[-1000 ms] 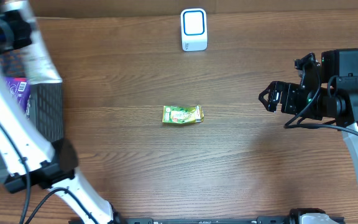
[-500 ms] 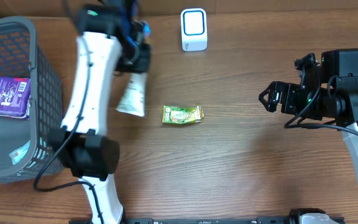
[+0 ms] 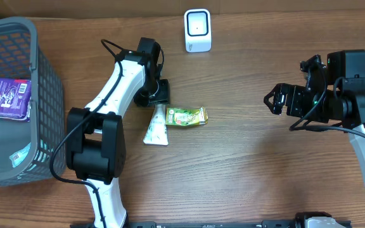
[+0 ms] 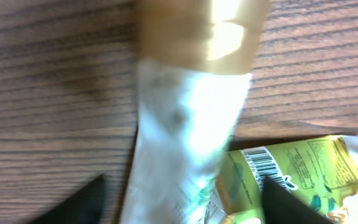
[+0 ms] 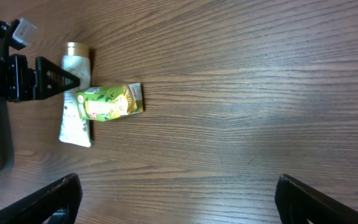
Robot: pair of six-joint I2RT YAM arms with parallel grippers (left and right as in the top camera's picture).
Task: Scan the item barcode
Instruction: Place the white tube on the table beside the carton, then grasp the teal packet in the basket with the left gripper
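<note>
A soft, gold-capped white tube (image 3: 156, 126) is tilted, its capped end up off the wood-grain tabletop (image 3: 252, 177). It is sitting between the spread fingers of your left tool (image 4: 185, 199), which are not touching it. A crinkled green sachet (image 3: 185, 116), barcode showing, is resting against the tube at its 3 o'clock. The boxy white scanner (image 3: 198, 30) is standing well apart at 12 o'clock. Your right tool (image 3: 271, 100) is hanging wide apart at 3 o'clock, and a grey mesh basket (image 3: 43, 95) is sitting at 9 o'clock.

White tube (image 3: 156, 126) tilted, touching green packet (image 3: 185, 116).
</note>
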